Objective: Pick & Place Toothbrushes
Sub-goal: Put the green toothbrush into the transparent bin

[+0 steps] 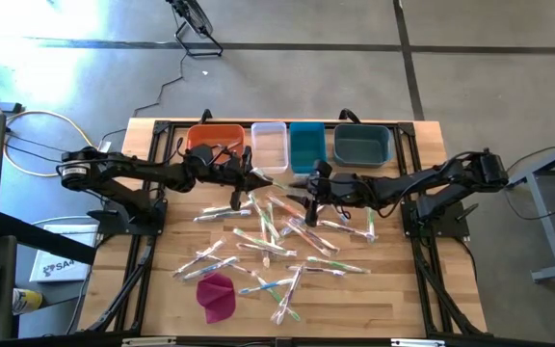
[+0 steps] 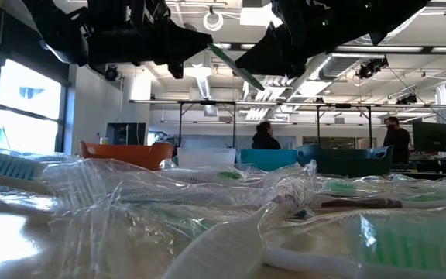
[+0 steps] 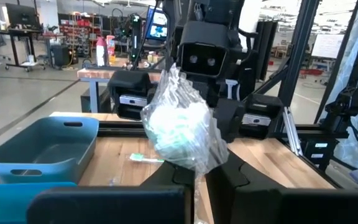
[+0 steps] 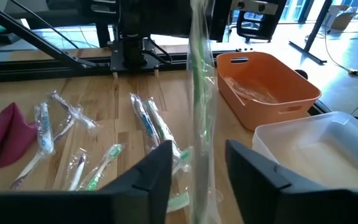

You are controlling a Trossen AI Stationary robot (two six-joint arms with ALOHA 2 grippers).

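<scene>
Many wrapped toothbrushes (image 1: 268, 241) lie scattered flat on the wooden table (image 1: 152, 289), in the low view as crinkled clear wrappers (image 2: 207, 194). Both arms meet above the table's middle. My left gripper (image 1: 258, 178) (image 3: 194, 177) is shut on one green toothbrush in its clear wrapper (image 1: 279, 181) (image 2: 235, 66). My right gripper (image 1: 303, 185) (image 4: 197, 158) is open, one finger on either side of that same toothbrush (image 4: 199, 93), with a gap on each side. My left gripper pinches the wrapped toothbrush between its two fingers, on the wrapper just behind the bristle head (image 3: 191, 165). The handle in its wrapper (image 3: 179, 134) sticks out past the fingertips toward the right arm. The fingers come about level from the table's left. The toothbrush is lifted clear of the table.
Along the far edge stand an orange bin (image 1: 215, 140), a clear bin (image 1: 270, 145), a teal bin (image 1: 306, 145) and a blue-grey bin (image 1: 362, 145). A magenta cloth lump (image 1: 217, 294) lies near the front edge. People stand in the room behind (image 2: 265, 136).
</scene>
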